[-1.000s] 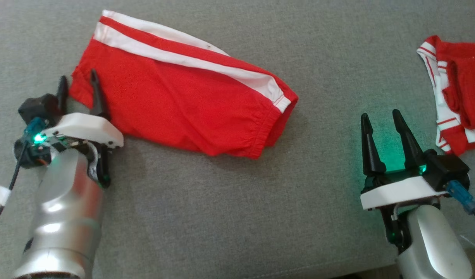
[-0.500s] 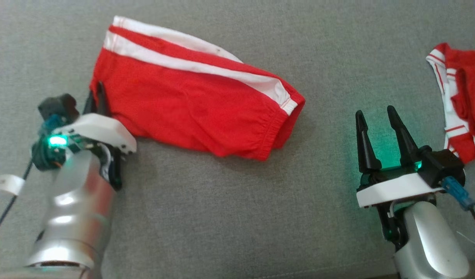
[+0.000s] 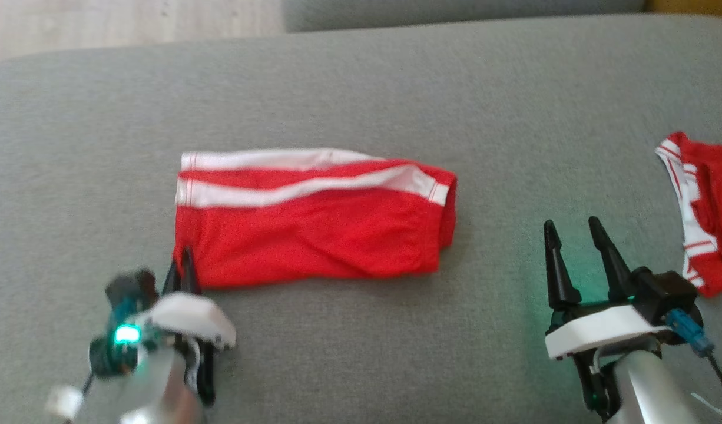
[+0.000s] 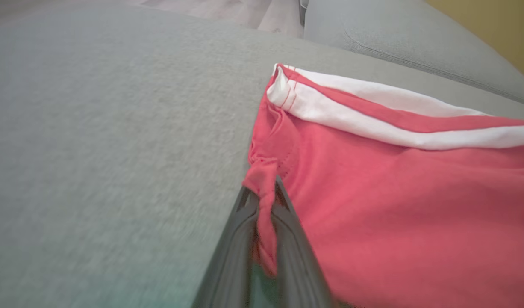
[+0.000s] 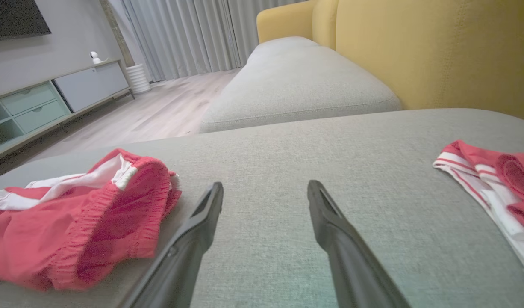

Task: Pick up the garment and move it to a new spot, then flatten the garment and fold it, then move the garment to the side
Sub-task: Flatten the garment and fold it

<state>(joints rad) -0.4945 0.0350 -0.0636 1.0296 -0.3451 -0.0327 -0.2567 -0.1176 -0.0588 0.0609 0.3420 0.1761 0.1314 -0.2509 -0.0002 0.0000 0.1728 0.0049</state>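
Note:
Folded red shorts with white side stripes [image 3: 314,227] lie on the grey cushion [image 3: 361,88]. My left gripper [image 3: 181,268] is shut on the shorts' near left corner; in the left wrist view a pinch of red cloth [image 4: 264,201] sits between the dark fingers of my left gripper [image 4: 262,194]. My right gripper [image 3: 570,235] hovers open to the right of the shorts, nothing between its fingers. In the right wrist view the elastic waistband end of the shorts [image 5: 99,214] lies left of my right gripper [image 5: 266,188].
A second red and white garment [image 3: 705,206] lies at the cushion's right edge, also the striped garment [image 5: 497,179] in the right wrist view. Wooden floor [image 3: 125,23] lies beyond the far left edge. A yellow sofa back [image 5: 437,47] and another grey cushion [image 5: 296,81] stand behind.
The head camera has tilted, so the picture shifted. My left gripper closed on the shorts' left corner and pulled it toward me, and the shorts now lie straighter. The right gripper stays open.

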